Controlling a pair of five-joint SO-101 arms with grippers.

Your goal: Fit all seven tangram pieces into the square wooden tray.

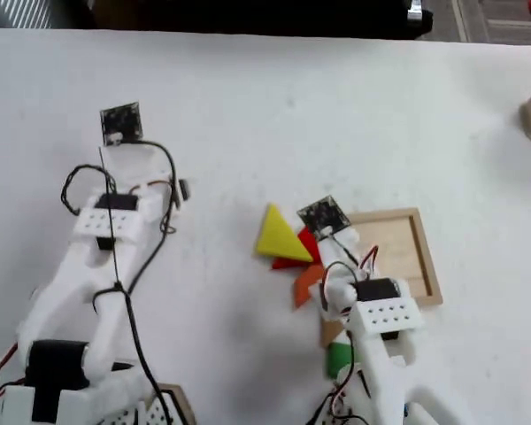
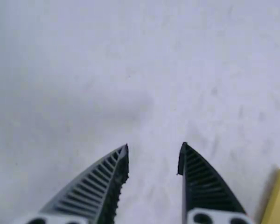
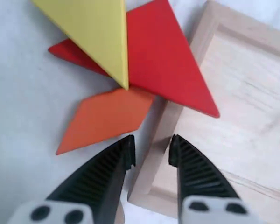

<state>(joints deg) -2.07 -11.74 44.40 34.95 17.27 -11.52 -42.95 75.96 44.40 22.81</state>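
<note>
Hovering over one corner of the square wooden tray (image 3: 199, 37), the right claw (image 3: 151, 142) holds nothing. Its jaws stand a narrow gap apart, and the tray's rim shows between the tips. The tray lies on the white tabletop (image 1: 292, 106) with no piece fitted inside. The red triangle (image 3: 163, 65) lies just beside it, one corner resting across the rim. The yellow triangle (image 3: 95, 32) lies partly on top of the red one. The orange parallelogram (image 3: 102, 119) sits flat beside the rim, touching both triangles. A green piece (image 1: 339, 356) lies under the right arm. The left claw (image 2: 154, 147) hangs moderately wide over bare tabletop, well apart from the tray, gripping nothing.
</note>
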